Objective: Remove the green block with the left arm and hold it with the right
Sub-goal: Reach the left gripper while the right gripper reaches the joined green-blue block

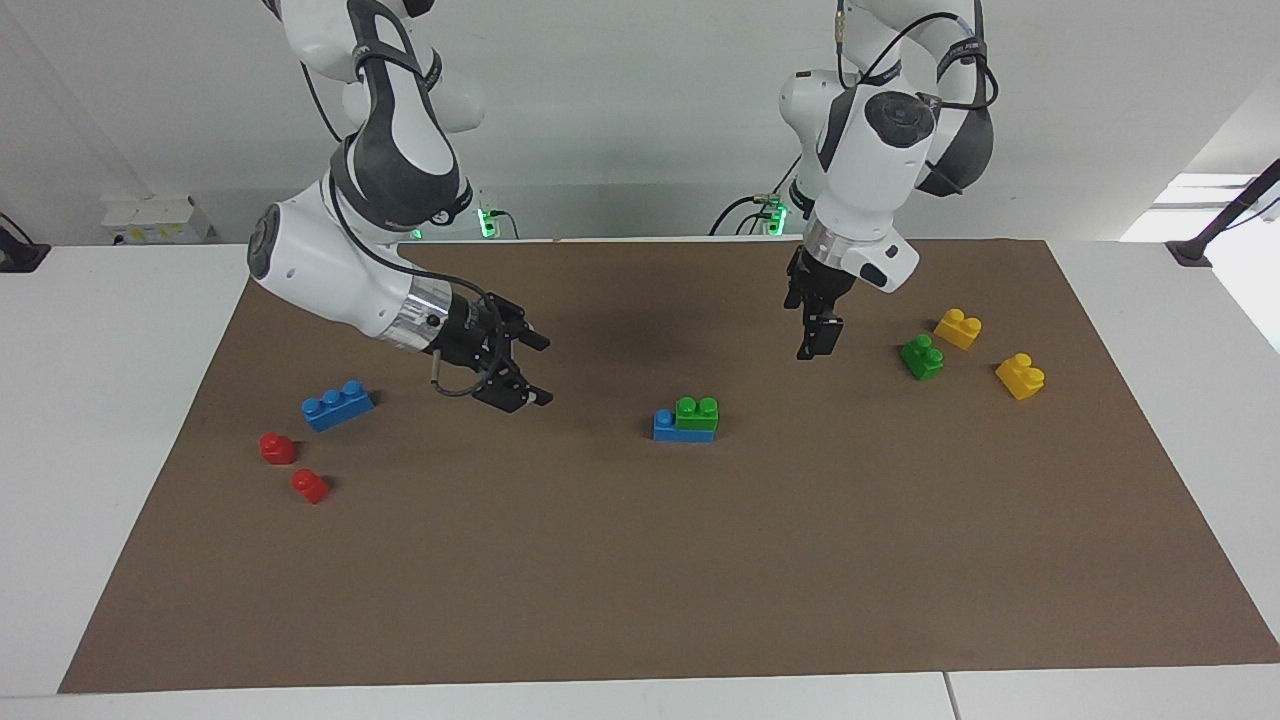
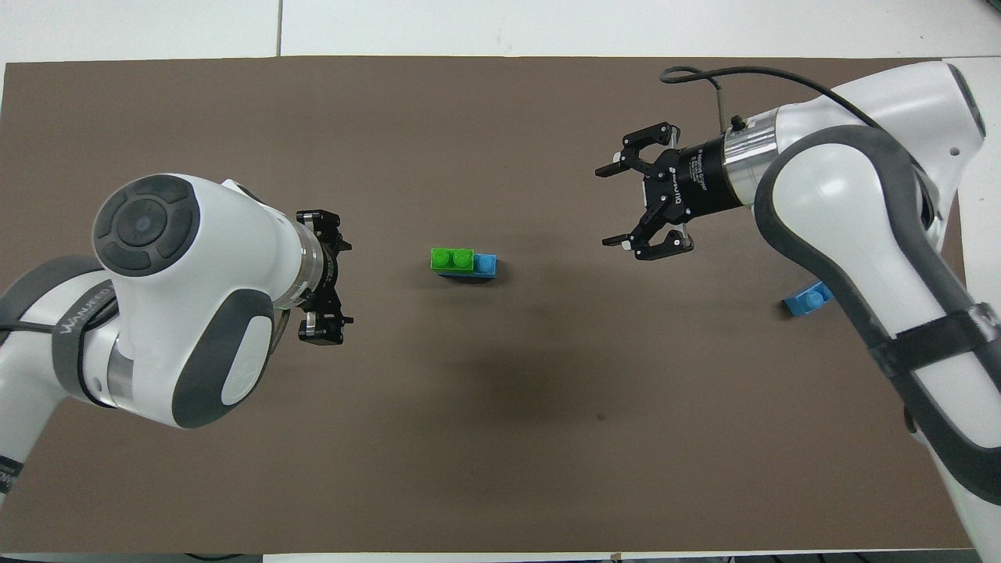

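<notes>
The bright green block (image 1: pixel 697 410) with two studs sits on top of a blue brick (image 1: pixel 668 428) near the middle of the brown mat; the overhead view shows the green block (image 2: pixel 452 258) on the blue brick (image 2: pixel 486 266) too. My left gripper (image 1: pixel 815 335) hangs open and empty above the mat, off the stacked pair toward the left arm's end; it also shows in the overhead view (image 2: pixel 344 281). My right gripper (image 1: pixel 545 370), with its wire loop, is open and empty above the mat toward the right arm's end of the pair, as the overhead view (image 2: pixel 604 206) also shows.
A darker green brick (image 1: pixel 922 357) and two yellow bricks (image 1: pixel 958 328) (image 1: pixel 1020 376) lie toward the left arm's end. A loose blue three-stud brick (image 1: pixel 338 404) and two red pieces (image 1: pixel 278 447) (image 1: pixel 311 486) lie toward the right arm's end. The brown mat (image 1: pixel 640 580) covers the table.
</notes>
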`<state>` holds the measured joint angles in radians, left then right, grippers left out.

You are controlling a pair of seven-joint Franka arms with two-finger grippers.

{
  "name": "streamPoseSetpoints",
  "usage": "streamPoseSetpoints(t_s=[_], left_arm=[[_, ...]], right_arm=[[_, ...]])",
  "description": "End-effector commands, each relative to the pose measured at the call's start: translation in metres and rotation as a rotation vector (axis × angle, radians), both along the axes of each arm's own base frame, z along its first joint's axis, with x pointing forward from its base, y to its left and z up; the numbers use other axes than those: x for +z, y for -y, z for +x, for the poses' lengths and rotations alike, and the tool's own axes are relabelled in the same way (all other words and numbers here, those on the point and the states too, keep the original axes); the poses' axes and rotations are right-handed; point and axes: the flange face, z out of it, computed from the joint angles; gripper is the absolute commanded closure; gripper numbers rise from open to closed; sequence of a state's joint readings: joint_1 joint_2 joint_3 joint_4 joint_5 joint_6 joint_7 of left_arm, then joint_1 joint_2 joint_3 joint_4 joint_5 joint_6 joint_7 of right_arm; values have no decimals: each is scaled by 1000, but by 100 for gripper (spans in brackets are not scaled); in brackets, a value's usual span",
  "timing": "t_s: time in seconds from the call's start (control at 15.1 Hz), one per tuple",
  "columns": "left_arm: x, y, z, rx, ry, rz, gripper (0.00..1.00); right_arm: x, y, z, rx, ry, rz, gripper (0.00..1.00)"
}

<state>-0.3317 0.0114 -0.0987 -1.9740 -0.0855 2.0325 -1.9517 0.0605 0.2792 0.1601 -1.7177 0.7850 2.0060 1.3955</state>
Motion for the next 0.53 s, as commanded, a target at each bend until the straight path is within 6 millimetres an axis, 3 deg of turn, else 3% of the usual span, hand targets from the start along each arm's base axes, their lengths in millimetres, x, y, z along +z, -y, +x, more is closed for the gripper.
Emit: streamPoseSetpoints(t_s=[0.0,0.46], left_arm=[[-18,21,0,48,-3,-22,0],[-44,47,9,83,-10,-26,0]], right_arm=[[-17,-18,-5,-28,-5,13,8],[-71,-37,2,-24,15,80,7]])
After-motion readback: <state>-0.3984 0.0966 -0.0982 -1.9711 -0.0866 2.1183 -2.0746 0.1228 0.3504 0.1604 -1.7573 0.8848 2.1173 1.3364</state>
